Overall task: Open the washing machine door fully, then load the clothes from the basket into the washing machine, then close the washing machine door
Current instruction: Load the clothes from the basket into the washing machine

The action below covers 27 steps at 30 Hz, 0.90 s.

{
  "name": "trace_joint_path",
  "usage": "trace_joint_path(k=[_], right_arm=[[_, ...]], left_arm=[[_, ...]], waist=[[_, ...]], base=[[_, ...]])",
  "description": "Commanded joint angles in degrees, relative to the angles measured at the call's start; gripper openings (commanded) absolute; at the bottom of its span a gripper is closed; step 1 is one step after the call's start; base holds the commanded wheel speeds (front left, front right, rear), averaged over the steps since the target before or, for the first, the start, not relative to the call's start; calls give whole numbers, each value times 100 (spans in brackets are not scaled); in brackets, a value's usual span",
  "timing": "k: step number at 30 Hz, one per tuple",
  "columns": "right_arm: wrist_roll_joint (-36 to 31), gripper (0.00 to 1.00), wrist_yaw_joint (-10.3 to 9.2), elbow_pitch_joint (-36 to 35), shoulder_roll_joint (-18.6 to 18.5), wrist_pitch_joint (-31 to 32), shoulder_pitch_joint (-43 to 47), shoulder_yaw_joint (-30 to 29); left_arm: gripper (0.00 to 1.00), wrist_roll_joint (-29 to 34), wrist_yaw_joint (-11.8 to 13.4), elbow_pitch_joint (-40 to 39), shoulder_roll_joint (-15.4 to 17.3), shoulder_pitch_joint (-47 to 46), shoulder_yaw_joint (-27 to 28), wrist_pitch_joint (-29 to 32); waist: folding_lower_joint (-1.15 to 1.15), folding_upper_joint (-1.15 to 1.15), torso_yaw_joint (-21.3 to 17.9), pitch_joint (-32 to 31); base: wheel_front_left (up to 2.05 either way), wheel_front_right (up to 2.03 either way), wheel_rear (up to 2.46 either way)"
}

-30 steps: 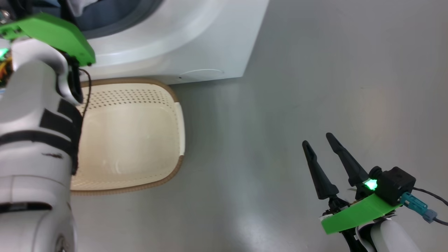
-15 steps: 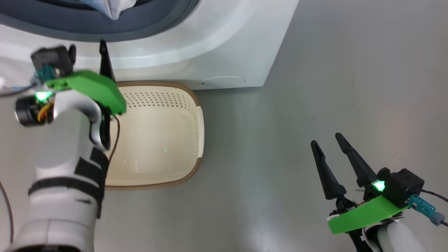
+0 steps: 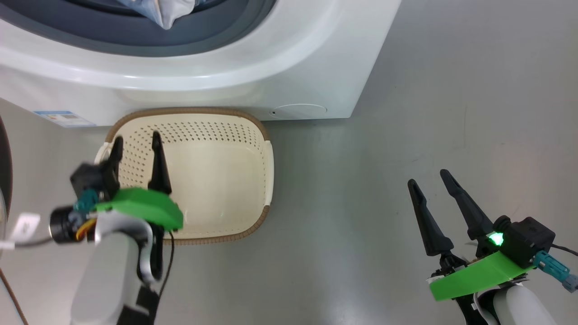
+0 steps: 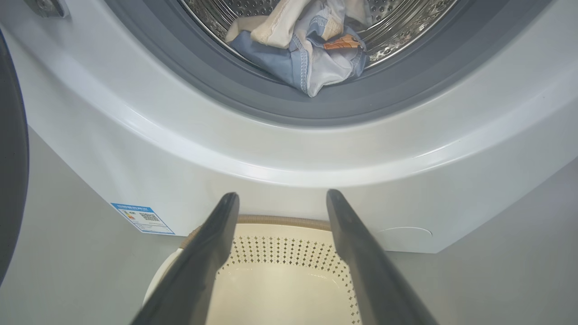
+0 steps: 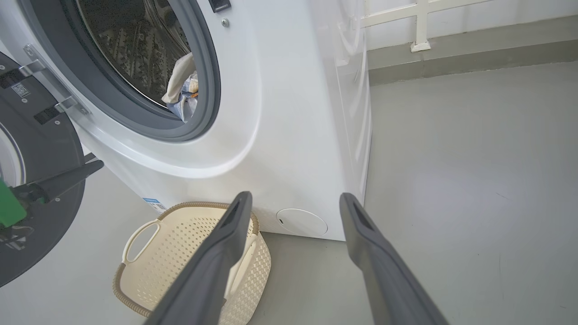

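Note:
The washing machine (image 3: 253,76) stands open, and its door (image 5: 43,135) is swung wide to the left. The clothes (image 4: 298,49), light blue and cream, lie in the steel drum at the grey gasket's lip. In front of the machine the cream basket (image 3: 212,180) sits on the floor with nothing in it. My left gripper (image 3: 136,137) hovers open over the basket's left part, fingers pointing at the machine and holding nothing. Far to the right, over bare floor, my right gripper (image 3: 428,178) is open and holds nothing.
Grey floor (image 3: 406,113) spreads to the right of the machine and the basket. A small blue label (image 4: 142,218) marks the machine's lower front, with a round cap (image 5: 301,222) near its corner. A wall with white framing (image 5: 420,27) runs behind.
My left gripper has drawn back from the drum opening and down to above the basket, still open. The head camera has shifted. The right gripper has barely moved.

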Motion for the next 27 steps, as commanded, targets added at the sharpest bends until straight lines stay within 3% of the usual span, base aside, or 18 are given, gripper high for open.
trace_joint_path(k=[1, 13, 27], right_arm=[[-49, 100, 9, -157, -27, -27, 182, 103], [-83, 100, 9, -227, -38, -27, 261, 25], [-92, 100, 9, -237, -23, -27, 268, 54]], left_arm=[[100, -63, 98, -493, 180, 418, 116, -6], [100, -218, 691, -2813, 173, 2233, -183, 337], [100, -154, 915, -3792, 303, 2550, -229, 800]], waist=[[0, 0, 12, -14], [0, 0, -6, -79], [0, 0, -81, 9]], base=[[0, 0, 0], [0, 0, 0], [0, 0, 0]])
